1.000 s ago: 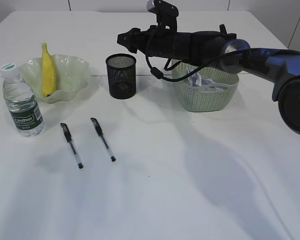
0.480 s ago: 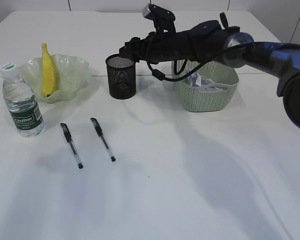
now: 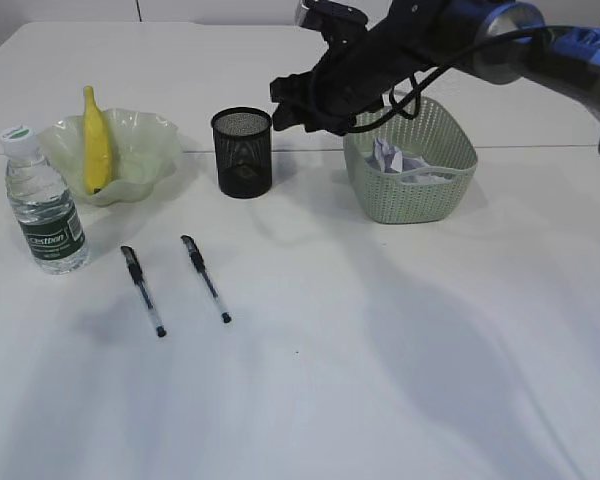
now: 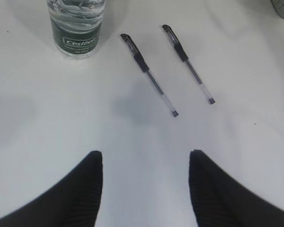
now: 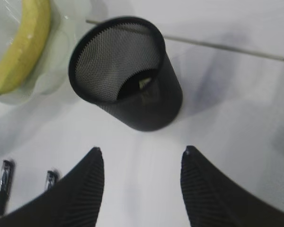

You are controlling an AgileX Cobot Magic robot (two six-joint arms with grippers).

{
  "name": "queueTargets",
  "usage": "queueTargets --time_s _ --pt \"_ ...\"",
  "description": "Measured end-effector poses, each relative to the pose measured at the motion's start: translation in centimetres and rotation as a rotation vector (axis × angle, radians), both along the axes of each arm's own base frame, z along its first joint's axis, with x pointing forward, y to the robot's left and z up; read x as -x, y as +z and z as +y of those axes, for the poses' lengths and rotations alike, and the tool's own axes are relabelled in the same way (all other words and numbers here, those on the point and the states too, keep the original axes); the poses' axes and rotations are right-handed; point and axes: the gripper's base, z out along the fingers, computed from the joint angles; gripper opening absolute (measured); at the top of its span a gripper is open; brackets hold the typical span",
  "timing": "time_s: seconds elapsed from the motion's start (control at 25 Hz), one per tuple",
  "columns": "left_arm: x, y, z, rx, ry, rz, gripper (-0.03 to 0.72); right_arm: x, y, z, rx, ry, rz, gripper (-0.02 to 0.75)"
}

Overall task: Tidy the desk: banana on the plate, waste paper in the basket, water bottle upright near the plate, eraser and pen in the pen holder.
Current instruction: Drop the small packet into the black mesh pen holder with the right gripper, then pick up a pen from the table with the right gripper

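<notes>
Right wrist view, black mesh pen holder [image 5: 128, 75], upright

You have a yellow banana [image 3: 96, 140] lying lengthwise in the pale green, wavy-edged glass plate [image 3: 155, 135] at the far left. Just in front of that plate stands a clear plastic water bottle [image 3: 43, 205], upright, white cap on, dark green label. A black wire-mesh pen holder [image 3: 243, 152] stands upright between the plate and a light green woven basket [image 3: 412, 192]; crumpled white waste paper [image 3: 392, 158] lies inside the basket. A small pale object, possibly the eraser [image 5: 144, 83], sits at the holder's bottom. Two clear-barrelled pens with black grips [image 3: 142, 290] [image 3: 205, 278] lie near-parallel on the table.
</notes>
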Motion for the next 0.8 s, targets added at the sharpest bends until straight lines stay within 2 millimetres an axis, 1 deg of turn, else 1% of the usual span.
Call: queueTargets --time_s 0.08,0.2,0.44,0.56,0.6,0.8 --pt "0.0 0.0 0.0 0.002 0.000 0.000 0.414 0.5 0.3 -0.4 0.042 -0.002 0.044 0.388" --pt "0.0 0.0 0.0 0.004 0.001 0.000 0.414 1.3 1.5 -0.7 0.072 -0.006 0.085 0.388" --pt "0.0 0.1 -0.3 0.043 0.007 0.000 0.414 2.8 4.5 -1.9 0.132 -0.060 0.139 0.386" --pt "0.0 0.1 -0.3 0.050 0.008 0.000 0.414 3.7 6.0 -2.3 0.165 -0.059 0.148 0.386" --pt "0.0 0.1 -0.3 0.051 0.009 0.000 0.414 3.9 6.2 -2.5 0.175 -0.056 0.158 0.386" --pt "0.1 0.1 -0.4 0.055 0.005 0.010 0.414 5.6 8.4 -2.8 0.186 -0.044 0.187 0.386"
